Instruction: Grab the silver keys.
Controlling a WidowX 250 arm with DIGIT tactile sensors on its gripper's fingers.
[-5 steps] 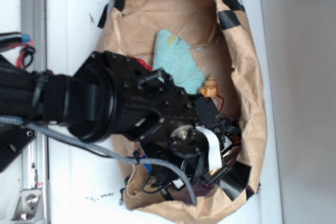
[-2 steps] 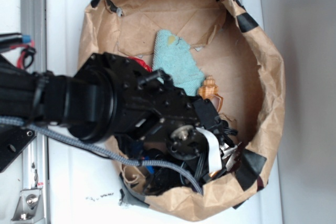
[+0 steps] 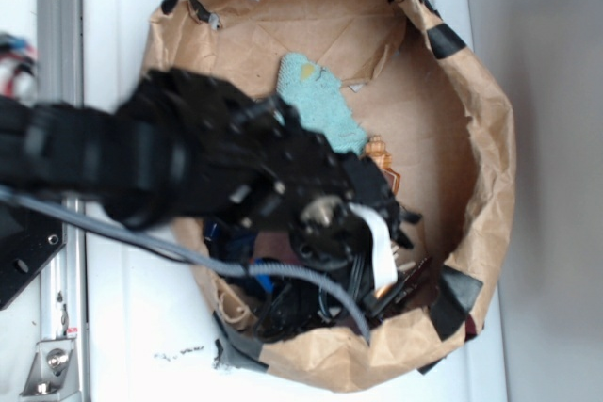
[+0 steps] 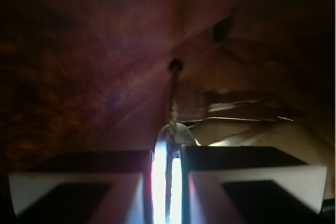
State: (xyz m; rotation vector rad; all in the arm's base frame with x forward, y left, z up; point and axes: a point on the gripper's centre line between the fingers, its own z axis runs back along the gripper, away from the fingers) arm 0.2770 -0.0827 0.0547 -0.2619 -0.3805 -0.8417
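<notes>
Gripper (image 4: 167, 182) fingers (image 4: 79, 187) nearly closed, clamping a thin metallic piece (image 4: 176, 132); behind it, blurred dark brown paper (image 4: 94, 61).

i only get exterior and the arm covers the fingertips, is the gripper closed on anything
Observer: On wrist, the gripper is nearly shut; only a thin bright slit is left.
Operator: anything in the slit
Observer: A thin shiny metal piece, apparently one of the silver keys, sits edge-on between the fingers.
Operator: is the whole bunch in there
Observer: Cannot tell. Only that one blade shows, running up to a small dark spot.
Operator: what's behind it
Observer: Dim brown paper bag, close to the camera.
</notes>
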